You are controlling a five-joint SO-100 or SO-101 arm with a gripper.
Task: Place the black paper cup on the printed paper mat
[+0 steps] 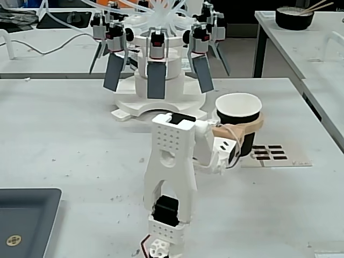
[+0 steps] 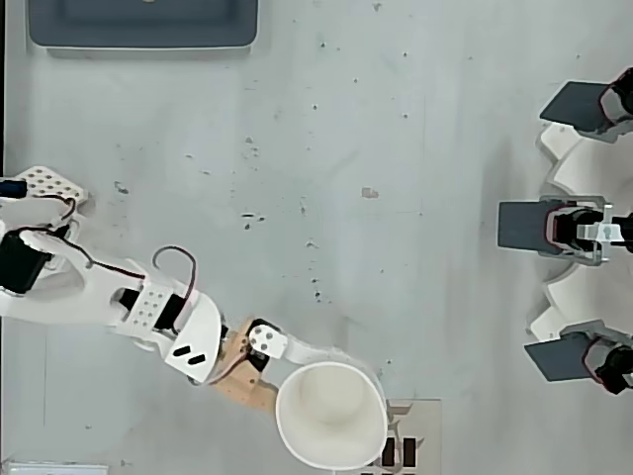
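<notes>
The black paper cup, white inside, is clasped by my gripper, which is shut on its wall, with a tan finger wrapped across the front. The cup is held upright with a slight lean at the left end of the printed paper mat, a beige sheet with black bars. I cannot tell whether its base touches the mat. In the overhead view the cup's open mouth covers part of the mat, and the gripper reaches it from the left.
A white carousel rig with grey panels stands just behind the cup. A dark grey tray lies at the table's near left corner. A black bowl with chopsticks sits on another table at the back right.
</notes>
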